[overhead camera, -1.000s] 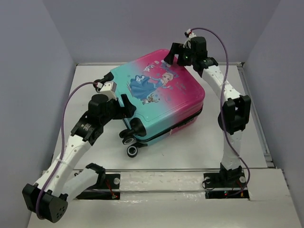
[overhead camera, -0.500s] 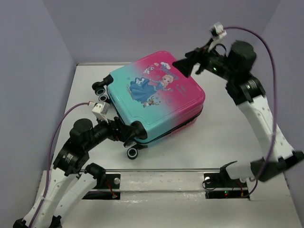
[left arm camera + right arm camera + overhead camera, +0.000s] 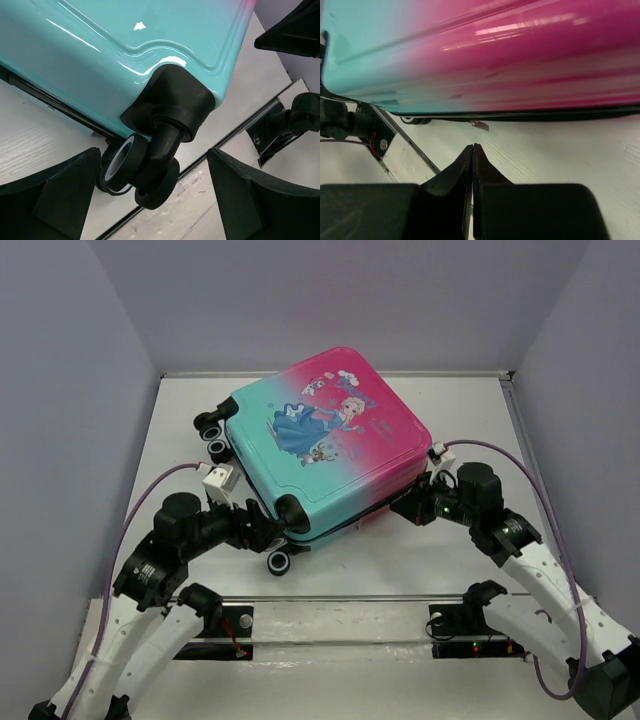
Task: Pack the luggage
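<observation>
Zipping stage, I'd say: left jaws are gaping at the luggage's [image 3: 330,440] near wheel [image 3: 137,172], right jaws pressed together beside its seam, needing the zipper pull [image 3: 481,125] next

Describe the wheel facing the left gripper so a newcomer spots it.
Find the pink-to-teal suitcase lying flat mid-table. At its near teal corner, a black twin wheel points toward the left gripper. Another wheel shows just below it at the same corner; the other visible wheels sit at the far-left corner.
</observation>
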